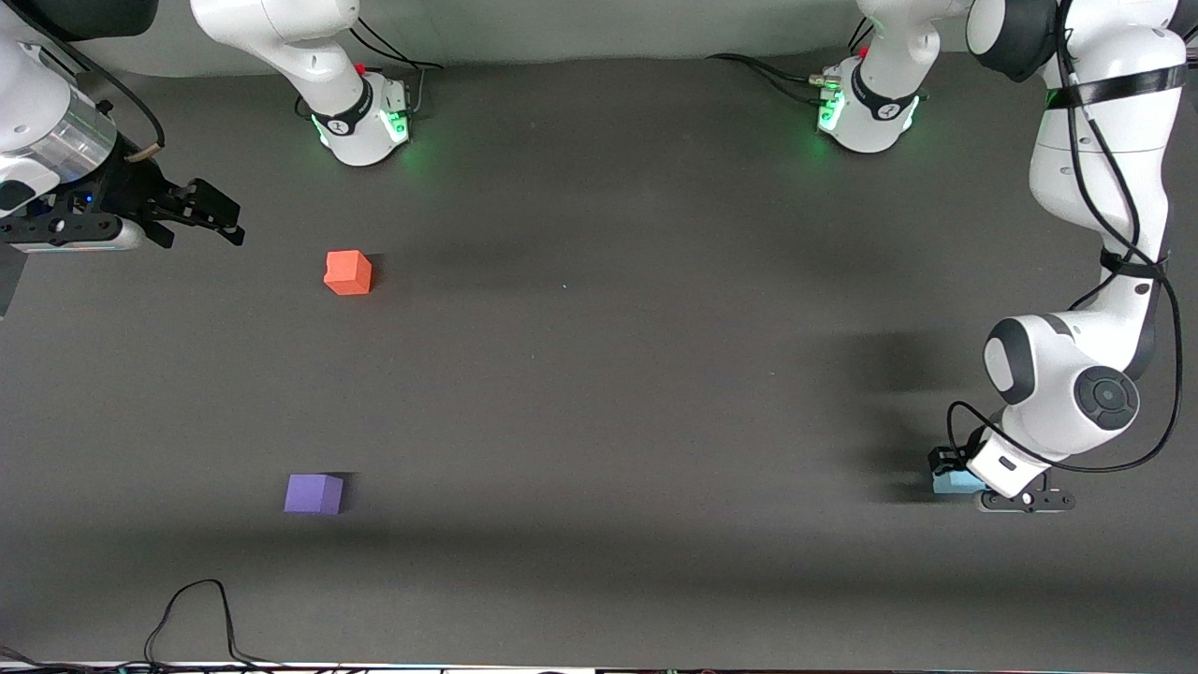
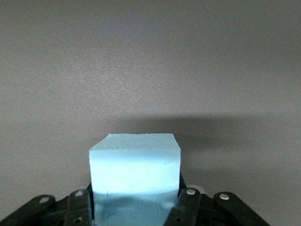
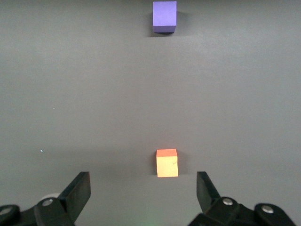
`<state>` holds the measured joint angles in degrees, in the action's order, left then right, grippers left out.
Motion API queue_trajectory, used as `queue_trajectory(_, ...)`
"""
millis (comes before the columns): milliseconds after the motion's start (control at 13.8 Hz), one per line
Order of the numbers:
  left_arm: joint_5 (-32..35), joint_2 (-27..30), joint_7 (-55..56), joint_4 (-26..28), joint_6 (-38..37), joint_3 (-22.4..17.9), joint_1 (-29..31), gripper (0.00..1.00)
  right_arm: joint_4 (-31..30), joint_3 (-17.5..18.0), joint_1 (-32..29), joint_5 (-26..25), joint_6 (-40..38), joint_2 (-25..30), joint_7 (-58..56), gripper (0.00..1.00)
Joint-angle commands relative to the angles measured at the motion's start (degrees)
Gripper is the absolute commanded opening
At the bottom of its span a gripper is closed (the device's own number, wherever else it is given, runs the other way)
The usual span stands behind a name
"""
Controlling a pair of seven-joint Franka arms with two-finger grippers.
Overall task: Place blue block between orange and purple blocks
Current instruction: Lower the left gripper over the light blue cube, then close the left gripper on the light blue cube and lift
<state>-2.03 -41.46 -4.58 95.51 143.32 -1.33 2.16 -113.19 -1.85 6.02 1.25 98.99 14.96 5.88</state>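
The light blue block (image 1: 953, 482) rests on the dark table near the left arm's end, close to the front camera. My left gripper (image 1: 973, 476) is down on it; in the left wrist view the fingers (image 2: 188, 202) press both sides of the blue block (image 2: 135, 165). The orange block (image 1: 348, 272) and the purple block (image 1: 314, 493) sit toward the right arm's end, the purple one nearer the front camera. My right gripper (image 1: 211, 217) hovers open and empty beside the orange block; its wrist view shows the orange block (image 3: 167, 163) and the purple block (image 3: 164, 16).
The two arm bases (image 1: 365, 122) (image 1: 866, 112) stand at the table's back edge. A black cable (image 1: 197, 608) loops onto the table's front edge near the purple block. Bare dark table (image 1: 608, 374) lies between the blue block and the other two.
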Motion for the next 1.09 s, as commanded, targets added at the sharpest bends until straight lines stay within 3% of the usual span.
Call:
queue_trajectory(0,-1.04,0.41,-0.87,-1.63,-1.46,-0.07,0.13,0.58,-0.36,-0.17,0.48,-0.20,0.68,0.77,0.44,1.00)
queue_trajectory(436,-1.13,4.10,-0.43,-16.30,-26.04,-0.16,0.13,0.58,-0.36,-0.17,0.48,-0.20,0.68,0.77,0.44,1.00)
queue_trajectory(582,-1.22,6.47,0.44,-17.72,-31.15,0.19,-1.01,0.58,-0.36,-0.17,0.39,-0.20,0.77,0.77,0.44,1.00)
queue_trajectory(800,-1.22,9.81,8.41,-17.90,-34.59,0.28,-6.79,0.58,-0.36,-0.17,0.48,-0.20,0.77,0.86,0.44,1.00)
queue_trajectory(1018,-0.51,10.44,20.36,-18.43,-36.62,0.19,-16.62,0.59,-0.45,-0.17,0.48,-0.20,0.77,0.86,0.44,1.00)
